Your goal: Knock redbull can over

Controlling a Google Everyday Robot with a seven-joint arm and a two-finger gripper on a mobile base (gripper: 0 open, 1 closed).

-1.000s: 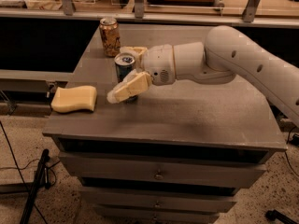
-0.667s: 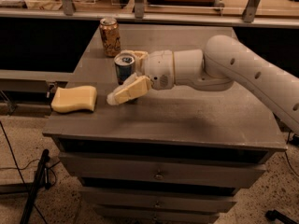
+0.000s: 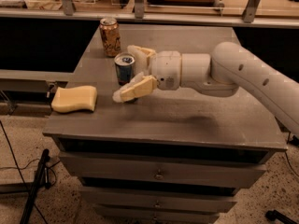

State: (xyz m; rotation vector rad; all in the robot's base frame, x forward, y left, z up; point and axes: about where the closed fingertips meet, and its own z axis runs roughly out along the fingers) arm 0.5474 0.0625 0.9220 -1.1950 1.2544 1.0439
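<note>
Blue and silver, the redbull can (image 3: 124,67) stands upright between the spread jaws of the gripper (image 3: 125,73), which grasp nothing yet.

White rounded arm (image 3: 243,73) with dark dimples; cream-fingered tool (image 3: 126,73) around redbull can (image 3: 124,67).

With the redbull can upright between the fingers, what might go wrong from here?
1. The redbull can stands between the gripper's open fingers; a low push may slide it across the table rather than tip it.
2. The orange-gold can stands close behind it; a sweep that way may topple the wrong can too.
3. Tipped leftward, the redbull can may roll toward the yellow sponge or off the table's edge.
</note>
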